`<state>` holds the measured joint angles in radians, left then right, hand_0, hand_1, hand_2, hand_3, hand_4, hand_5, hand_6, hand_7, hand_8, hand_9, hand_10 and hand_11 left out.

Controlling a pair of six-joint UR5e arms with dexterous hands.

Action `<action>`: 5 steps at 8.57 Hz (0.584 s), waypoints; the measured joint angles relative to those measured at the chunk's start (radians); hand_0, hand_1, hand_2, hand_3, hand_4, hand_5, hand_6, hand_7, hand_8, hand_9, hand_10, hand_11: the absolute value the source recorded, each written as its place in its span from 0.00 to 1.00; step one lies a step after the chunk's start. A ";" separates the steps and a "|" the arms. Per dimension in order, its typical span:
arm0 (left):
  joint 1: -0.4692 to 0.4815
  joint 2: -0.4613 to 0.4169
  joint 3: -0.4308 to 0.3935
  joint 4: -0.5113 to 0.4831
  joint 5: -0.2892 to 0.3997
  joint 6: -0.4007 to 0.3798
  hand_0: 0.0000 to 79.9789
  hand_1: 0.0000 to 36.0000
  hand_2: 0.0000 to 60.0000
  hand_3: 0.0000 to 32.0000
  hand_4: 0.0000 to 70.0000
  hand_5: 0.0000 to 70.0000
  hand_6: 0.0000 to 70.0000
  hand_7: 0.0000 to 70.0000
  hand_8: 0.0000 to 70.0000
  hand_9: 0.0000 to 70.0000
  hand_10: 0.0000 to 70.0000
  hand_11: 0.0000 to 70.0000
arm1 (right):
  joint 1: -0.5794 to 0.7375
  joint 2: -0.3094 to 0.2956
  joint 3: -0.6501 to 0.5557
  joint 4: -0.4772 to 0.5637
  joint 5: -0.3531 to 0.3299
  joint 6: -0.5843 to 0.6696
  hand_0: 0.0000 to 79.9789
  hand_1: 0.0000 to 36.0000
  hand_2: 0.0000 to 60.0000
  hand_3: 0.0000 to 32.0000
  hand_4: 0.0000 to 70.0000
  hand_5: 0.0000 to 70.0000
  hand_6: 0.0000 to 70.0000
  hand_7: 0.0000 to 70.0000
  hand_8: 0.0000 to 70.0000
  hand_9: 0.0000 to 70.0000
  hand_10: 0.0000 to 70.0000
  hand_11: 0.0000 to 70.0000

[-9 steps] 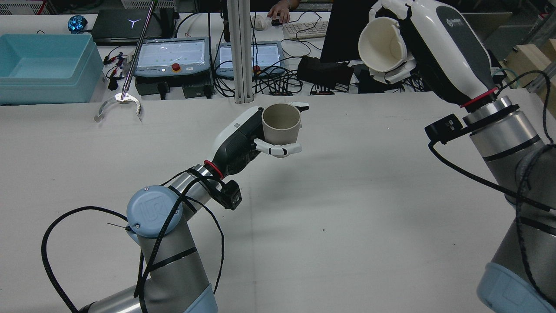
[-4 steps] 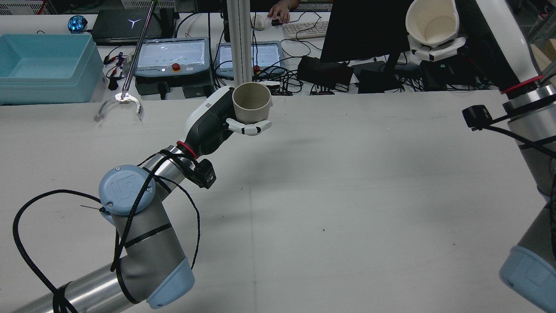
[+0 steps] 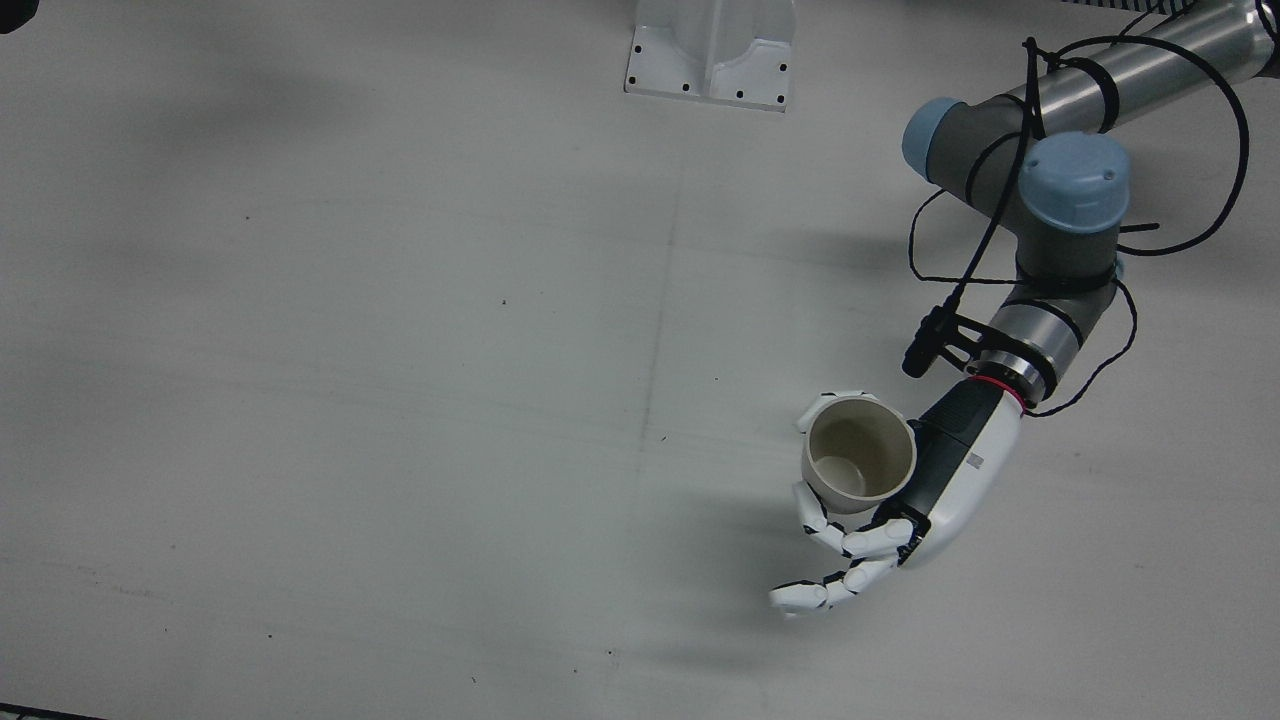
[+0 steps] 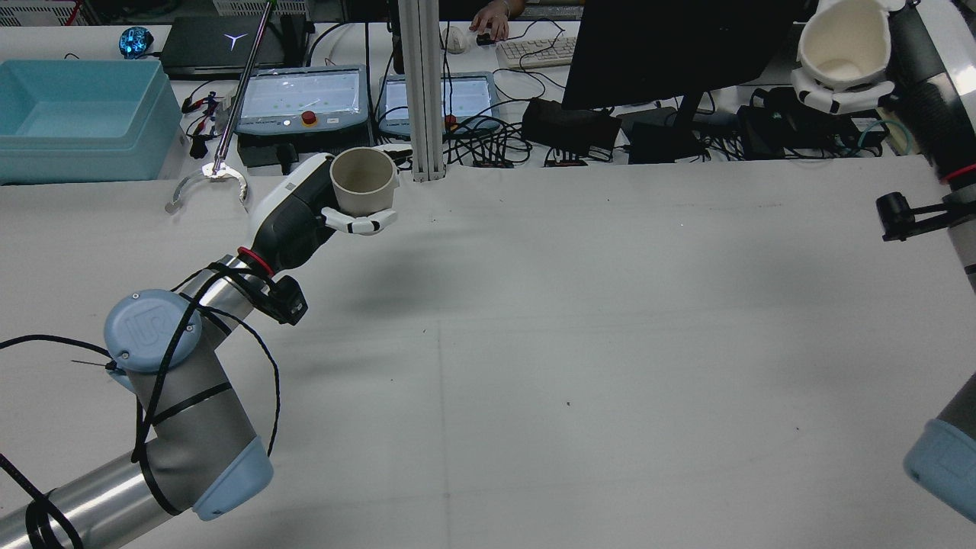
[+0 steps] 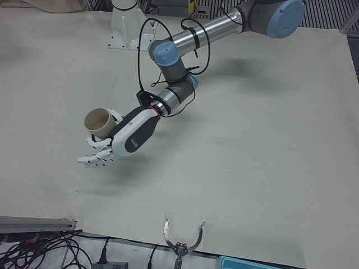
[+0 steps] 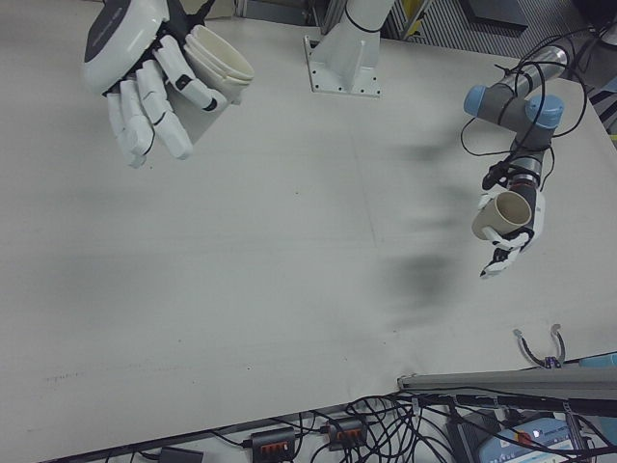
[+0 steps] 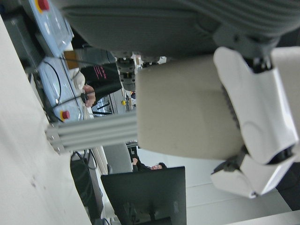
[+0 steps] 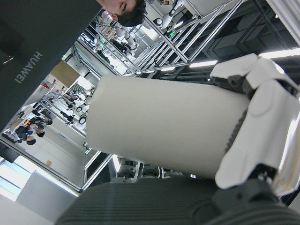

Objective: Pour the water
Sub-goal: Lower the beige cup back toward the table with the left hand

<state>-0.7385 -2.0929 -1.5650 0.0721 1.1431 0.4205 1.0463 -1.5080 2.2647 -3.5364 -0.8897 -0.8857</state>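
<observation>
The left hand (image 4: pixel 305 206) grips an upright beige cup (image 4: pixel 364 181) above the desk's (image 4: pixel 579 320) far edge; the right hand (image 4: pixel 907 53) clasps a white cup (image 4: pixel 842 38), raised near the far right corner.

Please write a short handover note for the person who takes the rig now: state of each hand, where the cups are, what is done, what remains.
Left hand: shut on the beige round cup, upright, raised above the white table.
Right hand: shut on the white round cup, held high at the table's far right, its mouth tilted.
Done: both cups are grasped and lifted.
Left: the cups are far apart; whether pouring has happened cannot be told. No water is visible.
</observation>
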 measured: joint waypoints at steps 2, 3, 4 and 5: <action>-0.087 0.155 0.014 -0.090 -0.001 -0.010 0.58 0.39 0.79 0.00 0.83 1.00 0.22 0.32 0.17 0.27 0.15 0.22 | 0.025 -0.081 -0.035 0.004 0.001 0.141 0.56 0.48 0.69 0.00 0.34 1.00 0.08 0.18 0.04 0.10 0.09 0.14; -0.128 0.219 0.024 -0.134 -0.003 -0.014 0.58 0.38 0.77 0.00 0.83 1.00 0.22 0.33 0.17 0.27 0.15 0.22 | 0.028 -0.101 -0.069 0.008 0.001 0.205 0.56 0.45 0.63 0.00 0.34 1.00 0.07 0.17 0.04 0.10 0.09 0.15; -0.157 0.271 0.050 -0.182 -0.008 -0.020 0.58 0.38 0.77 0.00 0.83 1.00 0.22 0.32 0.17 0.27 0.14 0.21 | 0.029 -0.111 -0.097 0.010 0.001 0.248 0.57 0.47 0.65 0.00 0.34 1.00 0.07 0.16 0.04 0.10 0.10 0.15; -0.174 0.305 0.101 -0.245 -0.015 -0.024 0.58 0.36 0.72 0.00 0.82 1.00 0.22 0.32 0.16 0.26 0.14 0.21 | 0.029 -0.115 -0.114 0.010 0.001 0.271 0.57 0.48 0.67 0.00 0.34 1.00 0.06 0.16 0.04 0.10 0.10 0.15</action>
<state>-0.9125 -1.7876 -1.4642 -0.1732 1.1279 0.3964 1.0751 -1.6234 2.1508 -3.5263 -0.8887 -0.6149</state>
